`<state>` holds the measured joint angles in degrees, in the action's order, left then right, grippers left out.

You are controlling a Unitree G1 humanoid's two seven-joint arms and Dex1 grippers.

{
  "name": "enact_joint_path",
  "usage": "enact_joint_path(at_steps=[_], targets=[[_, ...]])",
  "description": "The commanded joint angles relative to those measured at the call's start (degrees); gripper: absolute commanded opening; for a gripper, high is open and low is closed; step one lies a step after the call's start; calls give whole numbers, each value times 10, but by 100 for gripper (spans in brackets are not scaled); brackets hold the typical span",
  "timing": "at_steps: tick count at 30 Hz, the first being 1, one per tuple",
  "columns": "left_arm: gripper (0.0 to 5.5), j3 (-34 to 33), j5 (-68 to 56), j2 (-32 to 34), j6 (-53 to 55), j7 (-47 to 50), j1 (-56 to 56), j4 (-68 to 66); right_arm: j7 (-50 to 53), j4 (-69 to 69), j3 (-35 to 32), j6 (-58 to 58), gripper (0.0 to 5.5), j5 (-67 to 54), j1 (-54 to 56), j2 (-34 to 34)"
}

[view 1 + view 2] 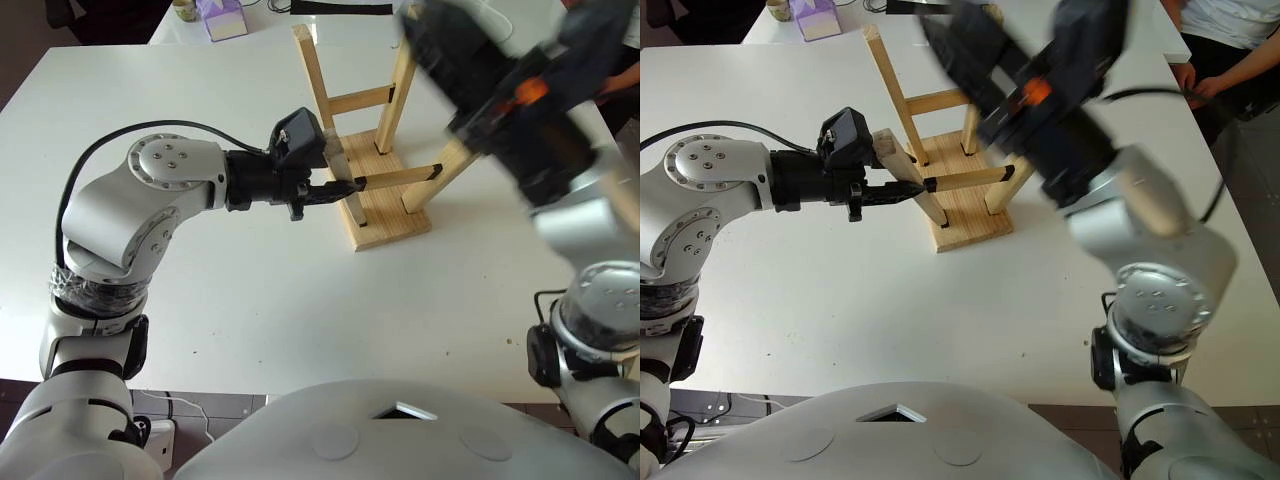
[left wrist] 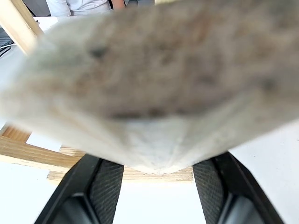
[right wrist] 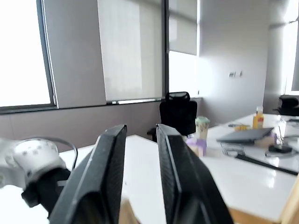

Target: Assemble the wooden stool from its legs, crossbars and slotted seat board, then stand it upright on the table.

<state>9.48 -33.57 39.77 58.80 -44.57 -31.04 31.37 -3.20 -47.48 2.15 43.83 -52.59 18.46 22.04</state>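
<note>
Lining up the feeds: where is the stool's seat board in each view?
Left eye view: seat board flat on the table, centre right.
Right eye view: just left of centre.
Left wrist view: thin strip low in the middle, under a blurred leg.
Right wrist view: pale wood at the bottom edge; cannot tell if it is the board.
Shared landmark: left pincer, at the board's near leg.
</note>
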Motion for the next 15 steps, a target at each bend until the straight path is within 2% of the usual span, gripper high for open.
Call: enact_joint_path(at_steps=[1,4,7,8,13,15], targets=[[204,29,3,10,33,-2,-3,-22,-2,19,63,-16,58,109,-61,24],[204,47,8,14,30,-12,-27,-33,-15,24,62,-37,9,150,-72,24],[204,60,13,18,26,-18,-44,-43,-40,34,39,-45,0,154,-56,27],[204,62,14,18,23,-18,-47,-45,-51,38,47,-42,0,162,-60,33],[204,74,21,13,13,-16,-48,-52,-71,107,170,-42,0,275,-133,60],[204,74,23,13,10,-16,-47,-54,-73,112,173,-51,0,290,-141,49]])
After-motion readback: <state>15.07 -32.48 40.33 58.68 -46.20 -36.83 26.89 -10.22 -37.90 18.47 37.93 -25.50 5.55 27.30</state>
